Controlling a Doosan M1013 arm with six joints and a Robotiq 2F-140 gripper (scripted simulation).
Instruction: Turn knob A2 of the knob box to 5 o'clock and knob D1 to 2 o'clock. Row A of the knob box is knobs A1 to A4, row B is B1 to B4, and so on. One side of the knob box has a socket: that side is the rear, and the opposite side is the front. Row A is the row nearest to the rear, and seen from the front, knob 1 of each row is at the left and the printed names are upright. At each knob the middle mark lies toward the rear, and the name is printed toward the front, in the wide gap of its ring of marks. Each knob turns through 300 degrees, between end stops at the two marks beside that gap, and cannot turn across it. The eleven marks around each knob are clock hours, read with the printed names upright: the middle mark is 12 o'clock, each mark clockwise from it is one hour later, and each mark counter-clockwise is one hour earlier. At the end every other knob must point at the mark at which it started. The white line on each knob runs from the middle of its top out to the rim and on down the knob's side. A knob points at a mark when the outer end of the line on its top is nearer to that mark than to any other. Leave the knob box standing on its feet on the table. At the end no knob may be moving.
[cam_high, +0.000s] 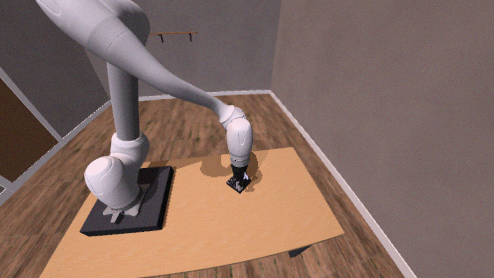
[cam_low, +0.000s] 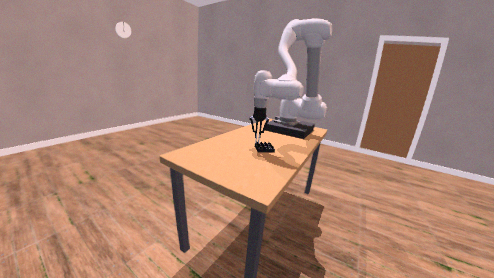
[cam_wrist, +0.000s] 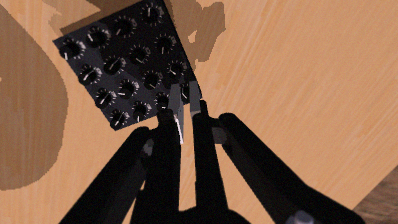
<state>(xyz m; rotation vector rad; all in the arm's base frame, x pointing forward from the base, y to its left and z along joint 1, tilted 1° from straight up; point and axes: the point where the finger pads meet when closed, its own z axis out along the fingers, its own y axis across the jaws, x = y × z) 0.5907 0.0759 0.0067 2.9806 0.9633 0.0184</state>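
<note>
The knob box (cam_wrist: 127, 65) is sitting on the counter (cam_wrist: 300, 75), at about 11 o'clock in the wrist view, turned askew to the frame. The pincer (cam_wrist: 184, 100) is standing narrow over the box's 5 o'clock corner, its two fingers gripping a knob (cam_wrist: 185, 92) at that corner; which knob cannot be told. In the top view the arm (cam_high: 239, 137) is reaching straight down onto the box.

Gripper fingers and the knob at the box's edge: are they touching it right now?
Touching, it appears. In the wrist view the gripper is nearly shut, its fingers flanking a knob at the knob box edge, no gap showing either side.
</note>
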